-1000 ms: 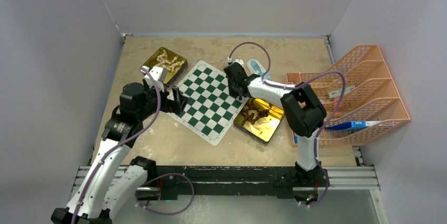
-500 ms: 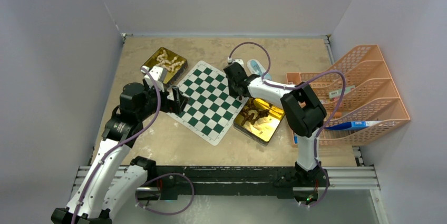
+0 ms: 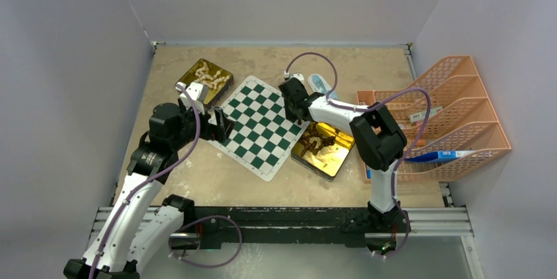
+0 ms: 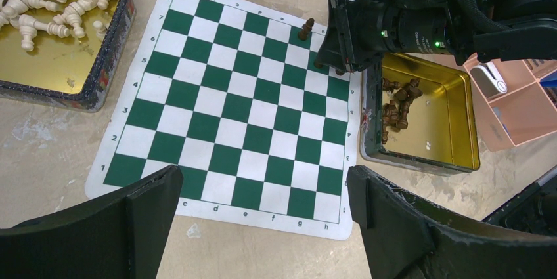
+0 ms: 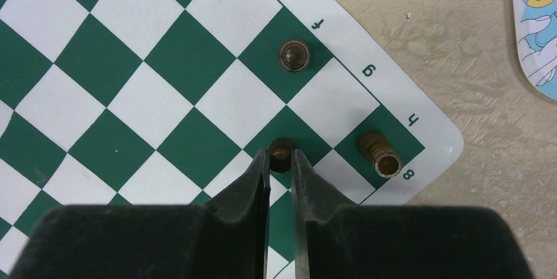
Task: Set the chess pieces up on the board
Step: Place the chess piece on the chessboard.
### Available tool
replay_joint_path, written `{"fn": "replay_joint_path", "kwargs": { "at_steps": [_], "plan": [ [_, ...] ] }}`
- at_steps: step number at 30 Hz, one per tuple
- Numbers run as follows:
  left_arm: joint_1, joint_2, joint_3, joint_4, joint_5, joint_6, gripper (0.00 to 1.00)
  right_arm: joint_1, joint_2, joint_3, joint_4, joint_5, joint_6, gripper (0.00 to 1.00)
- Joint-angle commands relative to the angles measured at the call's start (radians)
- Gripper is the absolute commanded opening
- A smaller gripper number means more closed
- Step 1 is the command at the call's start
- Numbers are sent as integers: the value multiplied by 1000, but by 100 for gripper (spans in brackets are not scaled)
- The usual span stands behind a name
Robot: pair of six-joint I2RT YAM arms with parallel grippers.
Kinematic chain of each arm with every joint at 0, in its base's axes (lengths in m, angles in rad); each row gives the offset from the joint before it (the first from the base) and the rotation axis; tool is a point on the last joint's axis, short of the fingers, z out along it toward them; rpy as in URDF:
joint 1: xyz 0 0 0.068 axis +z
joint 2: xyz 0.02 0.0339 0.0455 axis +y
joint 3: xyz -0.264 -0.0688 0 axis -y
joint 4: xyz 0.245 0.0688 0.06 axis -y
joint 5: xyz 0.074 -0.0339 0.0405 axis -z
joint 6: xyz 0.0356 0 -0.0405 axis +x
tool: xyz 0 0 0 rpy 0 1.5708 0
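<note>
**A:** Green-and-white checks noted: the board (image 3: 261,127) is laid flat mid-table, turned at an angle. How is the right gripper (image 5: 281,156) found?

**B:** It is found closed. Its fingers (image 5: 257,184) are pinched narrow on a dark brown piece (image 5: 282,150), which is stood on a green square one row in from the lettered edge, near the board's far right corner. A second dark piece (image 5: 293,54) is seen on the green edge square by the letter f. A third dark piece (image 5: 379,155) is seen on the corner square by h.

**A:** And the left gripper (image 4: 263,223)?

**B:** It is held wide open, with nothing between its jaws. It is poised over the board's near left border, and no contact with the mat can be seen.

**A:** Where are the remaining pieces recorded?

**B:** The cream pieces (image 4: 46,13) are heaped in a gold tin (image 4: 66,97) just beside the board's far left edge. The loose brown pieces (image 4: 394,105) are piled in a second gold tin (image 4: 443,125) set against the right edge. A peach plastic rack (image 3: 453,108) is noted beyond that tin, at the table's right side.
</note>
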Motion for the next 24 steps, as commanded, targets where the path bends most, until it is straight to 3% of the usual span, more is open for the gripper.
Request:
{"fn": "replay_joint_path", "kwargs": {
  "at_steps": [1,24],
  "plan": [
    [1,-6,-5,15,-10,7,96,-5,-57,5,-4,43,11,15],
    [1,-9,-5,14,-10,7,96,-6,-56,12,-5,26,11,25]
  ]
}}
